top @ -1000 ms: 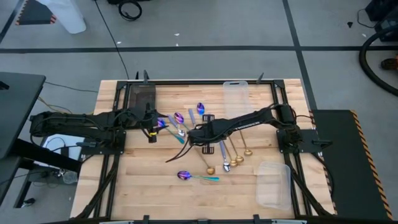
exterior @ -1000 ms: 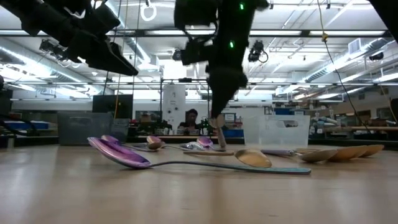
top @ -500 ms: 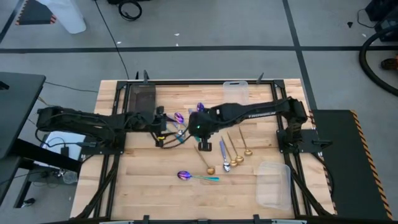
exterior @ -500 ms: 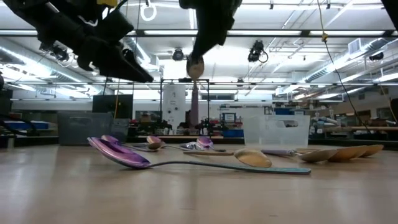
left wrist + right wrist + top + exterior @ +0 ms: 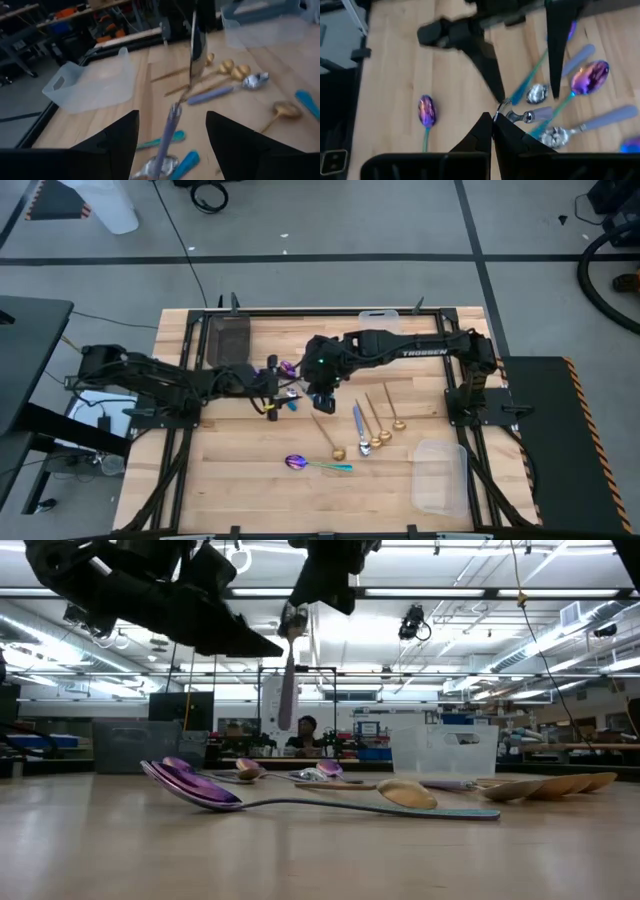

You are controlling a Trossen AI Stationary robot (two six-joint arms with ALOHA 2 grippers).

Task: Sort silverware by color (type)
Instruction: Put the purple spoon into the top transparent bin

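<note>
Lavender-handled spoon [image 5: 287, 680] hangs pinched in right claw [image 5: 318, 392], now higher off worktop [image 5: 250, 480] and shifted toward left claw [image 5: 272, 396], which has advanced, fingers spread, just beside it. Other spoons [image 5: 365, 425] lie below.

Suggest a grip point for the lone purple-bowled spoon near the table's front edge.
Grip the purple-bowled spoon by its slim teal handle, mid-length, coming straight down with the jaws across it. It lies flat and alone on the wood; the bowl is wide and curved, likely to slip. The right gripper is shut on a lavender-handled spoon.
</note>
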